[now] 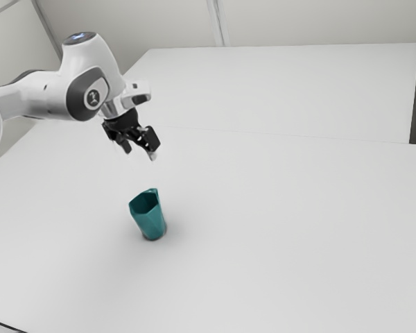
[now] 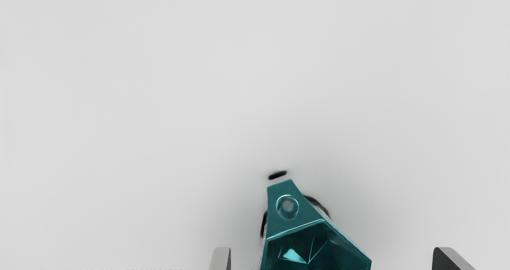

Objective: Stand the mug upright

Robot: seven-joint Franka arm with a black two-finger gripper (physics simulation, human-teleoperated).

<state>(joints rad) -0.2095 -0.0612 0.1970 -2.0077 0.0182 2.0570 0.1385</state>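
Teal mug (image 1: 151,218) standing on the pale table (image 1: 277,215), open mouth up, empty gripper (image 1: 140,152) above it
In the exterior view, the mug is below the gripper and apart from it, its base on the table, the arm (image 1: 55,97) reaching in from the exterior view's left; in the wrist view, the gripper (image 2: 337,258) is released, fingers (image 2: 221,259) spread wide, with the mug's faceted mouth seen between them, touching neither
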